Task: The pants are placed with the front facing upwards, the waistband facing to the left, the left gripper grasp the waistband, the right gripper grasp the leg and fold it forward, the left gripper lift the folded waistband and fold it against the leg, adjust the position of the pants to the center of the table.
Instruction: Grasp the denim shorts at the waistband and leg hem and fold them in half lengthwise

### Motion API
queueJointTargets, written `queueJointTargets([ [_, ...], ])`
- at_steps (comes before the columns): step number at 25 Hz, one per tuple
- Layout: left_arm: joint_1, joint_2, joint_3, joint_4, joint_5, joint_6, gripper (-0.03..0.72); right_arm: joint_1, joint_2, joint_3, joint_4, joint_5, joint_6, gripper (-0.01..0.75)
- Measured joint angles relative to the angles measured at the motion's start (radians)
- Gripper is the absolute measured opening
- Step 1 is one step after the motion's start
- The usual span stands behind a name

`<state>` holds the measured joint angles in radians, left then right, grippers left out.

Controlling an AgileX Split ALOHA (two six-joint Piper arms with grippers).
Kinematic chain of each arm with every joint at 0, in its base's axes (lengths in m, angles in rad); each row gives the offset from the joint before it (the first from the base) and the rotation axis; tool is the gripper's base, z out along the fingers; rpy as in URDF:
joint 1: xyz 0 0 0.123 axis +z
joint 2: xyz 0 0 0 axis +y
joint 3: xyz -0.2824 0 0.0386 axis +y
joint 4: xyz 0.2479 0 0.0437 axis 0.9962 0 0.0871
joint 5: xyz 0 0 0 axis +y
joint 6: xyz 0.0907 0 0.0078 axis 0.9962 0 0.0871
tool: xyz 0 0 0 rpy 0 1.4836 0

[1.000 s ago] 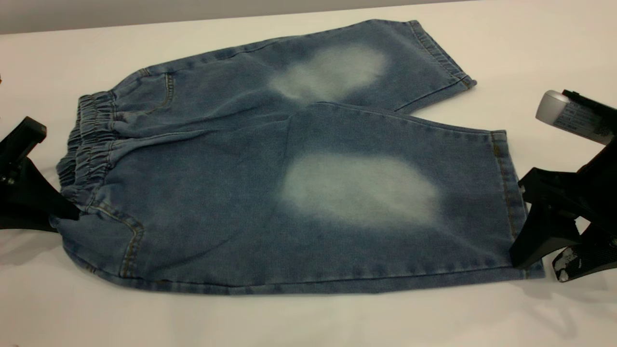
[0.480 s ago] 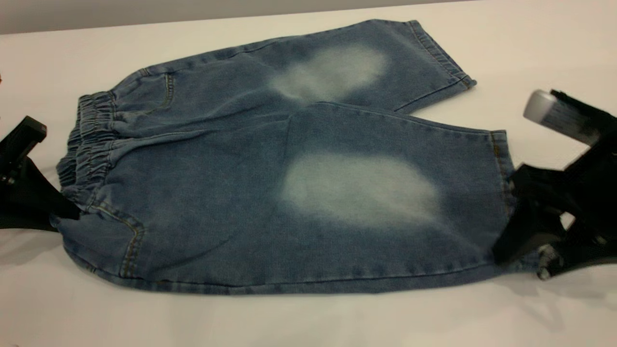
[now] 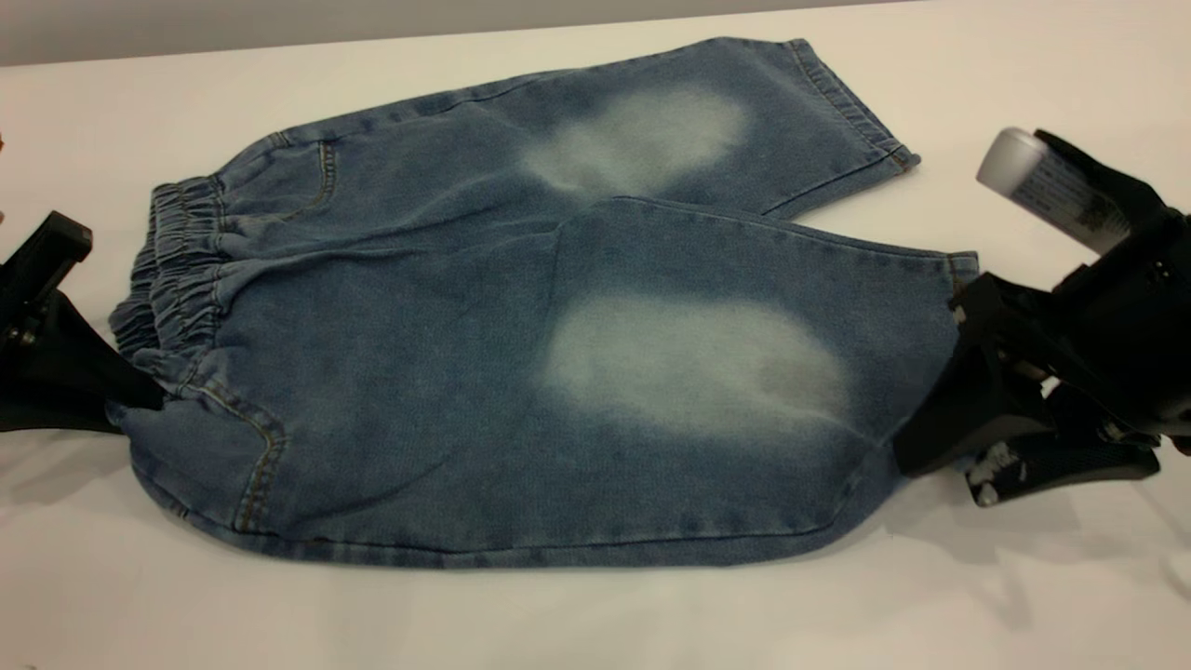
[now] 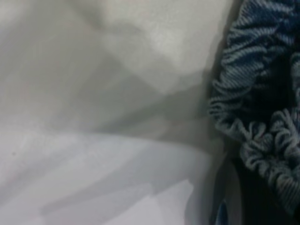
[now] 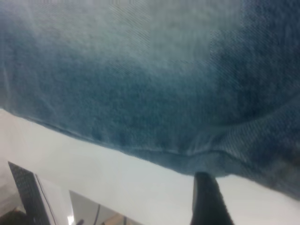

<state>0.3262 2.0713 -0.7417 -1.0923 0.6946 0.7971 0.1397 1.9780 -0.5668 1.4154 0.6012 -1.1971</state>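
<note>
While pants (image 3: 521, 372) lie flat, R gripper (image 3: 940, 447) lifts hem

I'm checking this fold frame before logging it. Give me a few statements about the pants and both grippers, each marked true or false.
1. The pants lie with the waistband toward the left arm. True.
2. The right gripper is at the hem of the near leg, whose corner is bunched and pulled inward. True.
3. The left gripper hangs high above the table, clear of the denim. False: it sits low at the table, against the near end of the waistband.
4. The far leg is already folded over the near leg. False: both legs lie spread side by side.
5. A pale cylinder sits on the right gripper. True.
</note>
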Motion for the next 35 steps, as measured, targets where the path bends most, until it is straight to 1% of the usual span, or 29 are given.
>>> queueJointTargets([
  [6,0.0,0.0,0.0,-0.008,0.006,0.009,0.123,0.0,0.0,0.0,0.067,-0.124,0.008,0.346],
  [8,0.0,0.0,0.0,-0.008,0.006,0.01,0.123,0.0,0.0,0.0,0.073,-0.144,0.008,0.346],
  [11,0.0,0.0,0.0,-0.008,0.005,0.01,0.123,0.0,0.0,0.001,0.036,-0.117,0.025,0.346],
  [14,0.0,0.0,0.0,-0.008,0.005,0.01,0.123,0.0,0.0,0.001,0.005,-0.017,0.057,0.346],
  [19,0.0,0.0,0.0,-0.008,0.007,0.015,0.123,0.0,0.0,0.001,-0.065,0.048,0.108,0.346],
  [22,0.0,0.0,0.0,-0.008,0.007,0.017,0.123,0.0,0.0,0.001,-0.057,0.025,0.108,0.346],
  [29,0.0,0.0,0.0,-0.008,0.015,0.018,0.123,0.0,0.015,0.001,-0.047,-0.111,0.18,0.336],
  [32,0.0,0.0,0.0,-0.008,0.016,0.02,0.123,0.0,0.016,0.001,-0.054,-0.107,0.178,0.32],
  [33,0.0,0.0,0.0,-0.008,0.016,0.02,0.123,0.0,0.016,0.001,-0.067,-0.089,0.178,0.316],
  [35,0.0,0.0,0.0,-0.008,0.016,0.02,0.123,0.0,0.016,0.001,-0.095,-0.018,0.189,0.31],
])
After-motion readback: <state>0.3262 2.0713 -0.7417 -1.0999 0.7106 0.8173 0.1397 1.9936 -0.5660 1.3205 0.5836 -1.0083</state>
